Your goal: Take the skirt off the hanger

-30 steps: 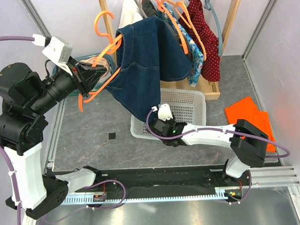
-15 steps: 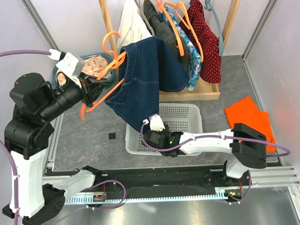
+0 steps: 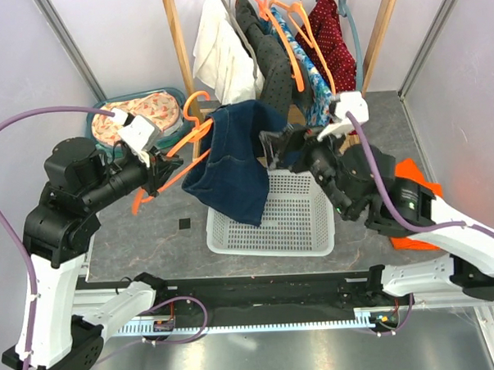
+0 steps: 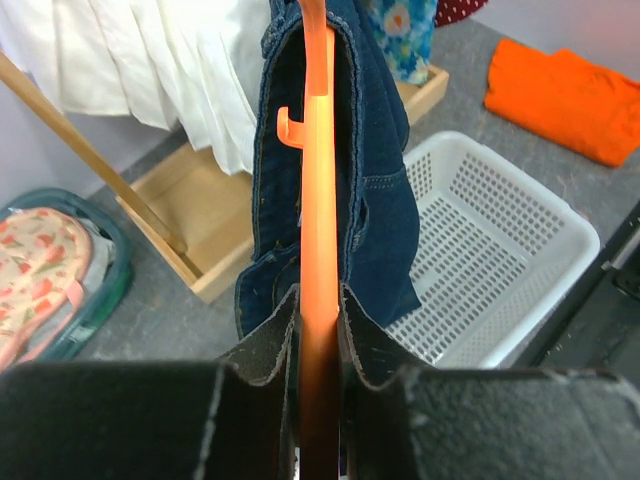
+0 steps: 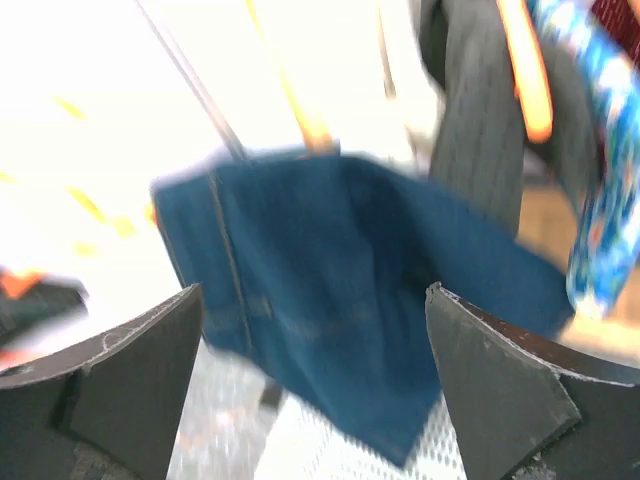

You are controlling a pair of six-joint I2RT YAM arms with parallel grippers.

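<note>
A grey desk [image 3: 142, 230] is enclosed by pale panels, and a wooden rack [image 3: 175, 49] hung with garments is set at its far side. A white basket [image 3: 270, 251] is placed at the middle of the desk. The skirt [image 3: 234, 161], dark denim, is draped over an orange hanger [image 4: 318, 200] and is held in the air above the basket's far left corner, between the two arms. In the left wrist view it is seen to straddle the hanger, with cloth falling on both sides. The hanger is clamped by the left hand [image 4: 320, 345], whose fingers [image 4: 268, 350] are pressed tight against the plastic. The right hand [image 5: 315, 385] is raised near the skirt's right edge. Its fingers [image 5: 120, 390] are spread wide with the denim between them, not yet clamped, and its view is blurred, so contact with the cloth cannot be judged.

Several failures are to be expected from here. A thin fold alone may be pinched, and the denim would then slip free under its own weight. A rack garment close behind may be caught instead. The waistband may be snagged on the small notch [image 4: 287, 122] when pulled, so that the hanger is twisted or dragged out of the left hand. If released early, the skirt may be dropped outside the basket.
</note>
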